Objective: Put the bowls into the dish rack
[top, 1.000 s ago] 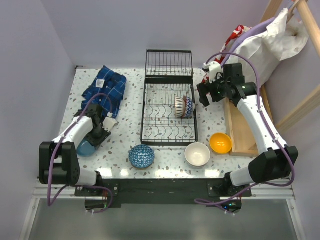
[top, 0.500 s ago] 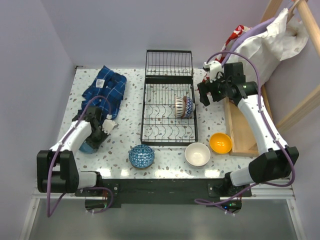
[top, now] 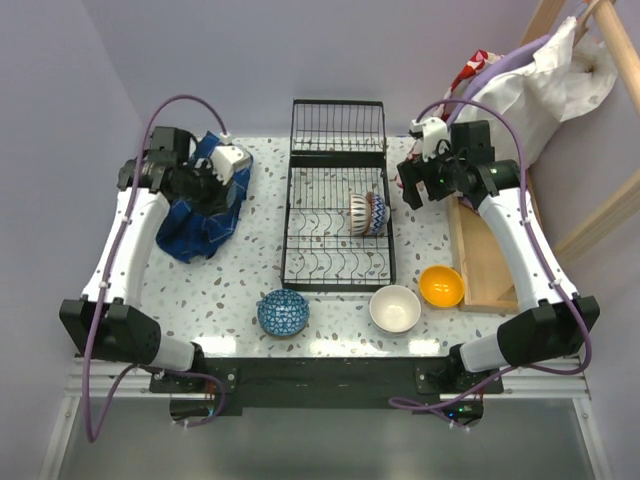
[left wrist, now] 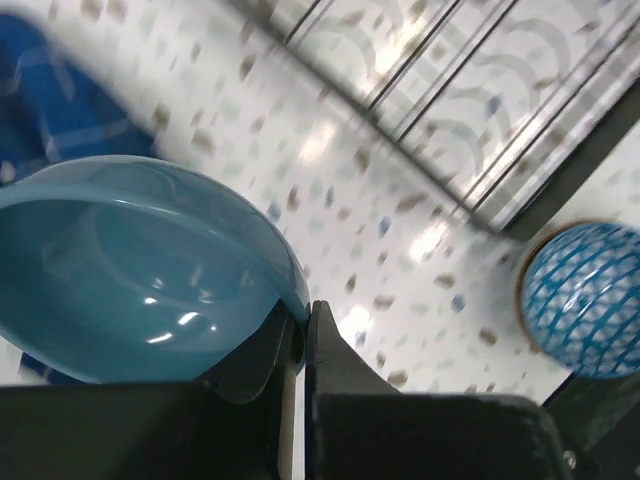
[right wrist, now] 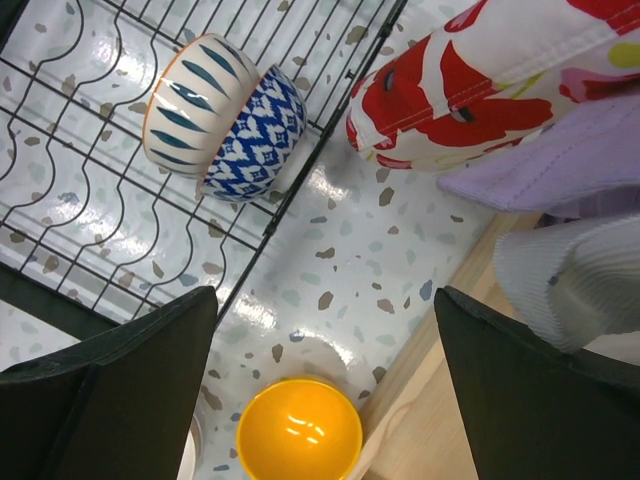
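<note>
Teal bowl [left wrist: 140, 270] is pinched at the rim in my left gripper [left wrist: 303, 318], held above the blue cloth [top: 200, 235] near the far-left corner; right gripper [top: 408, 188] hangs spread. I'd tip it on edge and seat it between tines beside the patterned bowl [top: 366, 213]. Dish rack [top: 286, 230] runs long near-to-far, upright panel at the far edge.
</note>
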Available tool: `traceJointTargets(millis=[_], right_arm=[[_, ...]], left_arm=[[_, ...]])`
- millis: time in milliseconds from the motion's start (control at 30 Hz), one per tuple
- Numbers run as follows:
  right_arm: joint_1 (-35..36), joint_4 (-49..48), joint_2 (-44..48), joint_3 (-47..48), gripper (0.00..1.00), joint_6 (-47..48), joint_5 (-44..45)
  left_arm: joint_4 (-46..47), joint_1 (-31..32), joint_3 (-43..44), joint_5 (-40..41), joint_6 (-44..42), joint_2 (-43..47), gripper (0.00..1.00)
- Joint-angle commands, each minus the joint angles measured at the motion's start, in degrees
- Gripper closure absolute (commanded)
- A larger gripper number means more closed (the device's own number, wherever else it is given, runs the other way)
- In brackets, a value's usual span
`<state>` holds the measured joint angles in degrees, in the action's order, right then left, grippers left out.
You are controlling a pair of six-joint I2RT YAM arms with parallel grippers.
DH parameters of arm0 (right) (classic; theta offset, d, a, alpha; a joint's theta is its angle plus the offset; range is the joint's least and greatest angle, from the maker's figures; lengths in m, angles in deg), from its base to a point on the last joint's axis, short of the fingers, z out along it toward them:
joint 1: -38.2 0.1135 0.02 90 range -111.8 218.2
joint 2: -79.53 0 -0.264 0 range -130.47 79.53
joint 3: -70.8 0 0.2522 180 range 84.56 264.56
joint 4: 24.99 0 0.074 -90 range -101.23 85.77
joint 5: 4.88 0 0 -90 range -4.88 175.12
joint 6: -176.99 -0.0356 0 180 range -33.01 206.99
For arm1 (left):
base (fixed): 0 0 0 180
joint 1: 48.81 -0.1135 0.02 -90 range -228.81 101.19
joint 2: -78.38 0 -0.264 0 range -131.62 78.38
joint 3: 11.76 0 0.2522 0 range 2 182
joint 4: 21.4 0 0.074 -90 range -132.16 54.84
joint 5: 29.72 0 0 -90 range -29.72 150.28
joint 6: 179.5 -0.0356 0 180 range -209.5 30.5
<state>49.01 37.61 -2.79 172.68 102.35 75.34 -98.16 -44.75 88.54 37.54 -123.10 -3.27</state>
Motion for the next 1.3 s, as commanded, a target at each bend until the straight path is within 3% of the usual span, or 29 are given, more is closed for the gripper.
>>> traceJointTargets(millis=[0, 167, 333, 400, 533, 567, 667, 933, 1267], right_arm=[[-0.3, 1.3, 2.5, 2.7, 0.05, -1.1, 3.4], [-0.3, 3.7, 4.0, 2.9, 0.05, -1.5, 7.2], [-0.3, 6.6, 4.5, 3.8, 0.05, -1.4, 9.6], [-0.3, 7.3, 4.5, 4.2, 0.05, -1.1, 10.8], [-0.3, 9.8, 4.1, 5.3, 0.05, -0.7, 12.2], [-0.3, 10.1, 4.0, 5.8, 0.05, -0.2, 12.4], [-0.2, 11.0, 3.6, 6.6, 0.05, 0.9, 13.9], [-0.3, 12.2, 3.8, 6.0, 0.05, 2.8, 16.7], [-0.3, 13.3, 4.2, 5.0, 0.05, 4.9, 18.7]], left_arm=[[14.3, 5.7, 1.5, -24.2, 6.8, -2.1, 1.00], [43.9, 10.5, -6.5, -33.2, 29.6, -5.1, 1.00], [65.9, 10.8, -13.6, -38.7, 48.8, -10.9, 1.00], [79.3, 10.8, -16.0, -41.8, 55.8, -12.7, 1.00], [105.0, 10.9, -22.3, -43.9, 79.7, -19.8, 1.00], [116.0, 11.0, -23.1, -44.0, 84.1, -21.3, 1.00], [131.2, 11.1, -24.1, -43.4, 97.3, -27.4, 1.00], [141.3, 12.8, -21.5, -42.1, 105.8, -36.9, 1.00], [144.6, 14.1, -18.9, -41.1, 108.8, -43.2, 1.00]])
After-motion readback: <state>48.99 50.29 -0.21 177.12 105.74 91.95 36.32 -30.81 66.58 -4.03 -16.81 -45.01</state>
